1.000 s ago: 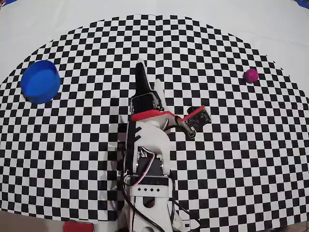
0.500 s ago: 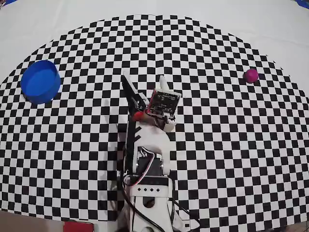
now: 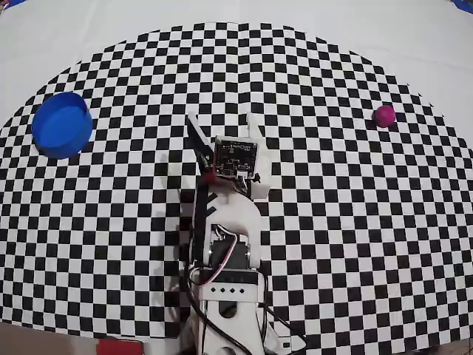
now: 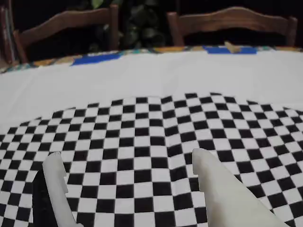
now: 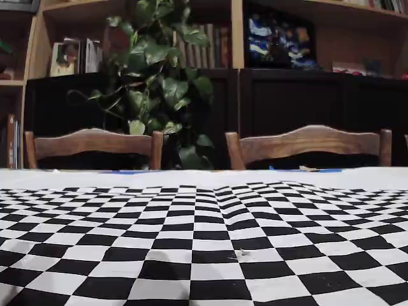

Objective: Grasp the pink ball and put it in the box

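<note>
The pink ball (image 3: 384, 115) lies on the checkered cloth at the far right in the overhead view. At the far left stands the box (image 3: 62, 124), a round blue container that holds nothing. My gripper (image 3: 222, 120) hovers over the middle of the cloth, far from both, pointing toward the far edge. It is open, with nothing between its fingers. The wrist view shows the gripper (image 4: 125, 158) with its two pale fingertips (image 4: 54, 163) spread over bare checkers; ball and box are out of that view. Neither shows in the fixed view.
The arm's base (image 3: 225, 296) sits at the cloth's near edge. Plain white tablecloth (image 4: 151, 75) lies beyond the checkered area. Two wooden chairs (image 5: 306, 143), a leafy plant (image 5: 159, 83) and bookshelves stand behind the table.
The wrist has rolled, bringing the camera board on top, and the fingers have stayed open. Ball and box have not moved.
</note>
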